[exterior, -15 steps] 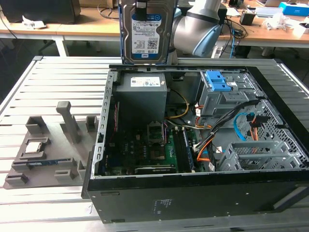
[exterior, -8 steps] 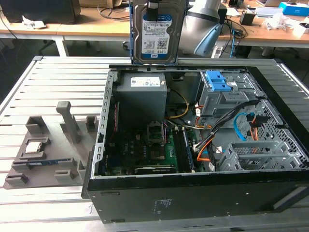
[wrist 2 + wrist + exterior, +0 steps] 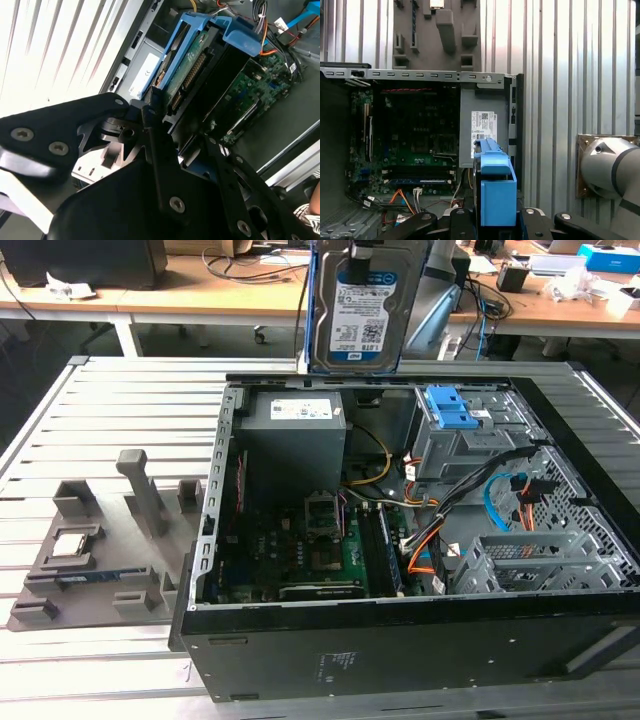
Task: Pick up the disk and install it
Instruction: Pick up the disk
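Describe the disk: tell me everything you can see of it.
The disk is a flat silver-grey metal slab with a white-and-blue label on its face and blue plastic rails along its edges. It stands upright on end, held in the air over the far edge of the open computer case in the exterior view. The gripper is shut on it. The second wrist view shows its green circuit-board side and connector.

We note disk cut off by top edge in exterior view; label print too small for us to read. In first wrist view, gripper clamping disk runs off picture edge, covers disk's held end. In second wrist view, gripper links hide disk's near end.
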Available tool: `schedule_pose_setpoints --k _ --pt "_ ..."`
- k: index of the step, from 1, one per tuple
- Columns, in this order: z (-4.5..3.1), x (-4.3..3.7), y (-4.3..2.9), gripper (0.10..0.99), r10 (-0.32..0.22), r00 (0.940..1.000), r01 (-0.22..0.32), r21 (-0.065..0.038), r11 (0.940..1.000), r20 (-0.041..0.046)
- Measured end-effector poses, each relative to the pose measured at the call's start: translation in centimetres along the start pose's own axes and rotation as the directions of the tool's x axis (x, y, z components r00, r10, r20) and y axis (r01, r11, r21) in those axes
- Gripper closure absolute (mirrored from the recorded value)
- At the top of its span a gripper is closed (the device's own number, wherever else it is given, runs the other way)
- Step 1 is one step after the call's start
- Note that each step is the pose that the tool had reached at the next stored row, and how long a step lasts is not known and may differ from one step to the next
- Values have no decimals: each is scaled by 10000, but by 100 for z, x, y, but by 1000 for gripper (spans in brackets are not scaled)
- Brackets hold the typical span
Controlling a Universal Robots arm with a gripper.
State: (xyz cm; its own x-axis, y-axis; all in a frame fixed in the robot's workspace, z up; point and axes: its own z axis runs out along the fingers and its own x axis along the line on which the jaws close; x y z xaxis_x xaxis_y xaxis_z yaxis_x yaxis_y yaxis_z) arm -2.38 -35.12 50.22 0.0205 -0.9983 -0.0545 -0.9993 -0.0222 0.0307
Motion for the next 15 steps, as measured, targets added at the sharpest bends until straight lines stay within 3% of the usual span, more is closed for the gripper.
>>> schedule_pose_setpoints --k 6,10,15 --pt "-6 5 -221 722 0 10000 0 -5 10000 -5" --pt "-4 6 -260 722 1 10000 -1 -6 10000 -18" --pt "-7 94 -259 722 1 10000 -1 -6 10000 -18"
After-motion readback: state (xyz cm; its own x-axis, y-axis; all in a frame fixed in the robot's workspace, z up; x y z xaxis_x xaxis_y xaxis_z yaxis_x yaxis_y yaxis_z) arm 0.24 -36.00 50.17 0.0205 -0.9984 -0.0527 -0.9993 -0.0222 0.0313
